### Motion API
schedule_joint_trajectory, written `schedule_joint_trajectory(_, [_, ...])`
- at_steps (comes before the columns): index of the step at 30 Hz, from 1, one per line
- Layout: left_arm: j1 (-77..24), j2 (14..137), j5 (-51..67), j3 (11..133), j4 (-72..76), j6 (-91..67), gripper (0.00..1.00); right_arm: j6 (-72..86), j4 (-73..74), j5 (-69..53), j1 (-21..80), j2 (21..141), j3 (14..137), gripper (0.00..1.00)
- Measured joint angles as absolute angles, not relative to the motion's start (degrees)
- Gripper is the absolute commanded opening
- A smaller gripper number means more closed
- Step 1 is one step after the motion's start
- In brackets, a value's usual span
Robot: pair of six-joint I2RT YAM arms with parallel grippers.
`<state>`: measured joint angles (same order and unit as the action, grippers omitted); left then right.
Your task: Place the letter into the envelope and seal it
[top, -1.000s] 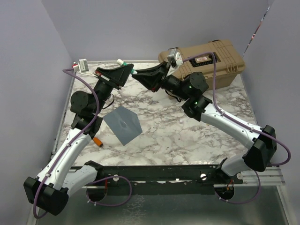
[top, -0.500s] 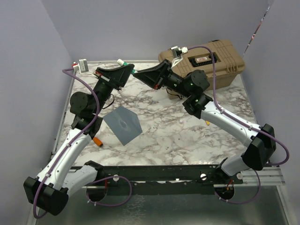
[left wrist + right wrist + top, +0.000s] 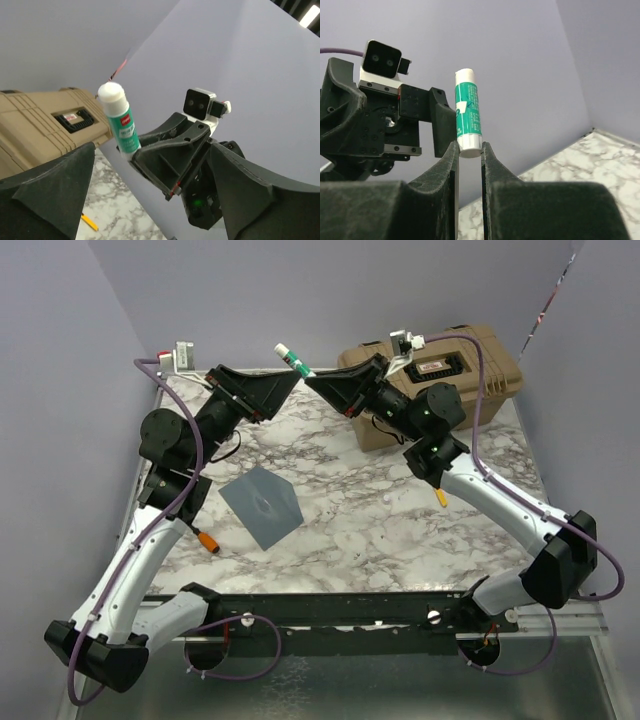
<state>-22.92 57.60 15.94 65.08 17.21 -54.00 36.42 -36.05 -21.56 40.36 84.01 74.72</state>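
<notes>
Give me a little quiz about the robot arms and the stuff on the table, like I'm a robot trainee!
1. What do the right arm's fingers pinch?
2. True or false: the left arm's fingers are shut.
3. What lies flat on the marble table? A) the envelope B) a cup C) a spoon
Key: 1 the glue stick; 2 false, they stand open; 3 A.

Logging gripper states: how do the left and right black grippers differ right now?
The left black two-finger gripper stands wide open and empty; the right black two-finger gripper is shut on a green-and-white glue stick. The left points rightward, the right leftward. Both are raised, tips close together.
</notes>
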Motion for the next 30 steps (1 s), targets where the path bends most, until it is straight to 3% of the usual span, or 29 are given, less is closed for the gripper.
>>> schedule_joint_trajectory(12, [-14.9, 64.8, 32.9, 72.6, 7.0, -59.4, 0.99, 25.0, -30.8, -29.2, 36.6, 81.6, 73.8, 0.0])
schedule_joint_trajectory(13, [-14.4, 65.3, 34.3, 72.6, 6.7, -60.0, 0.97, 23.7, -29.3, -30.0, 36.4, 81.6, 74.0, 0.0])
schedule_joint_trajectory(21, [-12.4, 69.3, 44.9, 72.6, 6.1, -64.2, 0.48, 14.6, -17.9, -34.6, 36.1, 81.6, 78.4, 0.0])
schedule_joint_trajectory(27, [-11.2, 69.3, 48.6, 72.6, 5.6, -64.0, 0.51, 8.5, -12.0, -36.2, 35.7, 81.6, 79.9, 0.0])
schedule_joint_trajectory(30, [-10.8, 69.3, 49.5, 72.6, 5.0, -63.7, 0.48, 5.7, -8.7, -37.7, 35.4, 81.8, 81.2, 0.0])
